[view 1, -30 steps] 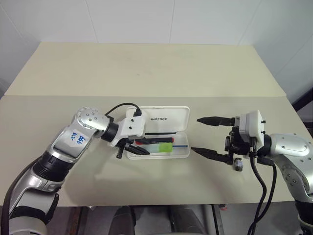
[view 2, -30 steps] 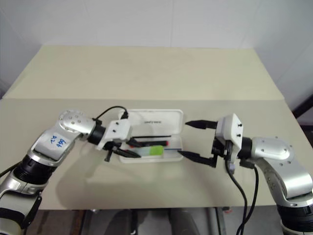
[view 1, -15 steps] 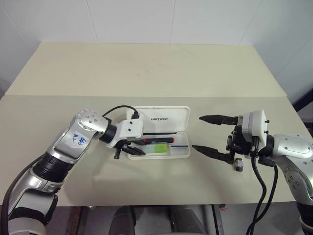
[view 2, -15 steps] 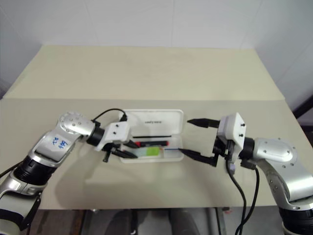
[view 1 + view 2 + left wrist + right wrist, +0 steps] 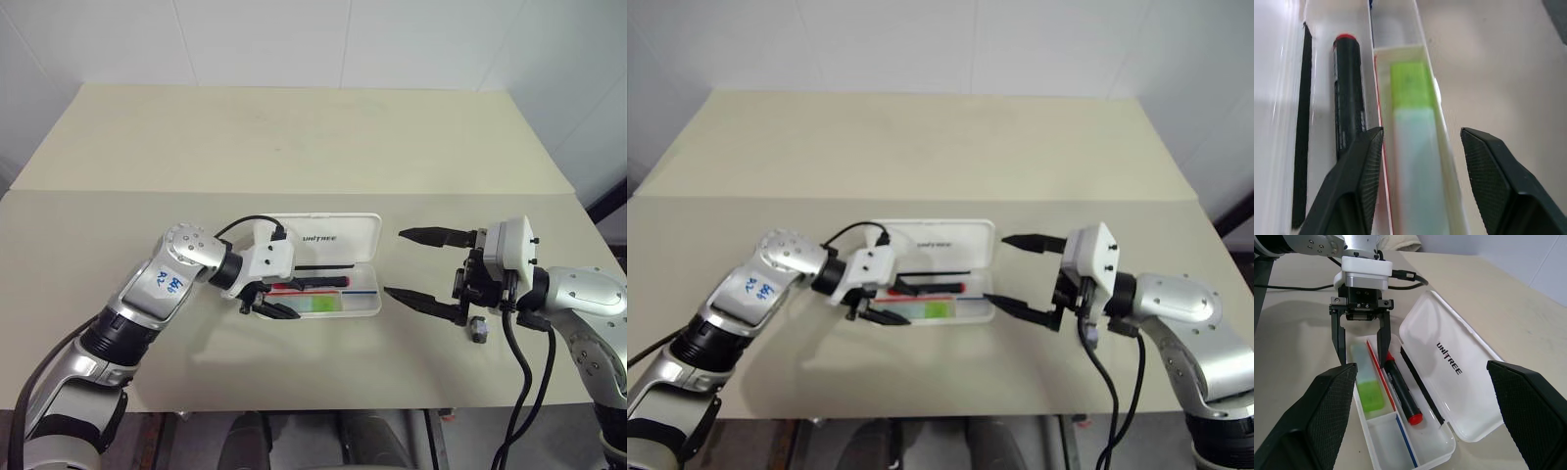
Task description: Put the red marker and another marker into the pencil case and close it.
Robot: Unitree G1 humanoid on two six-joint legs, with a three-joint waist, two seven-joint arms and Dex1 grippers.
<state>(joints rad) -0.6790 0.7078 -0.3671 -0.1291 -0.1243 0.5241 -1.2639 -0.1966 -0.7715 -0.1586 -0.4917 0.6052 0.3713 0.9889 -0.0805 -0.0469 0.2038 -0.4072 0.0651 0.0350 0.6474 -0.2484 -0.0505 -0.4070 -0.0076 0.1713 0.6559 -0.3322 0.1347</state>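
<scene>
I am spreading my left gripper (image 5: 1362, 343) around the green-capped marker (image 5: 1365, 383) lying beside the red marker (image 5: 1402, 394) in the pencil case (image 5: 323, 269), mid-frame (my right gripper (image 5: 423, 266) gaping idle); lifting carelessly risks dragging it out.

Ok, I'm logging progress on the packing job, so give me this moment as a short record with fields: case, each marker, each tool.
pencil case: lid open, lying flat on the table
red marker: lying in the case's tray, beside the divider
green-capped marker: lying in the narrow front compartment
left tool: open, fingers astride the green-capped marker, not gripping it
right tool: open, empty, off the case's right end
left to do: close the lid
</scene>
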